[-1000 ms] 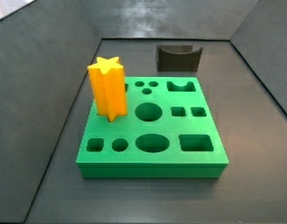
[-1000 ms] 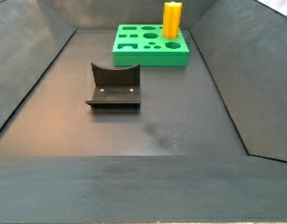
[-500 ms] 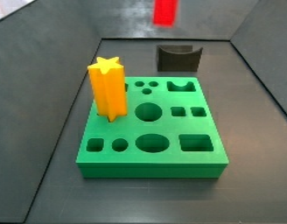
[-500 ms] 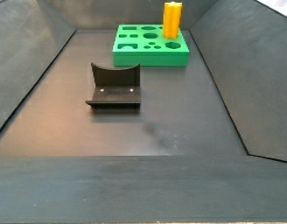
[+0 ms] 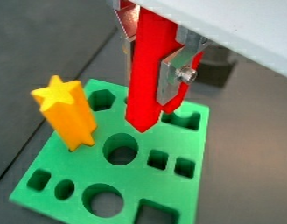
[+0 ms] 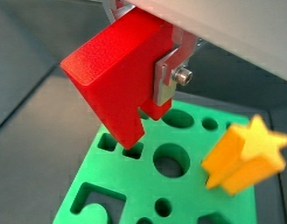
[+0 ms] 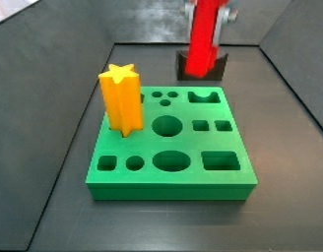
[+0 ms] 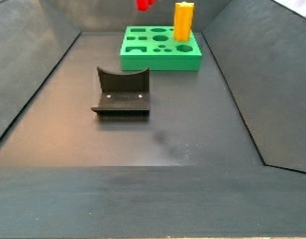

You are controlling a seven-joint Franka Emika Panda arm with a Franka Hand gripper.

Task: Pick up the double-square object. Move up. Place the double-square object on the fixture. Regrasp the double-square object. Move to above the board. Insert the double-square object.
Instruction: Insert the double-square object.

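Observation:
The red double-square object (image 7: 201, 39) hangs upright above the far edge of the green board (image 7: 138, 180), its lower end in front of the fixture (image 7: 221, 68). My gripper (image 7: 212, 16) is shut on it near the top of that side view. In both wrist views the red piece (image 5: 147, 70) (image 6: 115, 74) sits between the silver fingers (image 5: 173, 77) (image 6: 166, 77), its tip a little above the board's (image 5: 181, 179) (image 6: 143, 194) holes. Only the piece's lower end (image 8: 145, 4) shows at the top edge of a side view, over the board (image 8: 162, 61).
A tall yellow star prism (image 7: 121, 98) (image 8: 183, 21) stands in the board, to one side of the red piece; it also shows in both wrist views (image 5: 64, 111) (image 6: 243, 156). The fixture (image 8: 120, 91) stands on the dark floor apart from the board. Sloping dark walls surround the floor.
The gripper has come down into view with the red piece: absent 1 s ago, only its tip showed at the top 0.5 s ago, now it hangs lower over the board's far edge.

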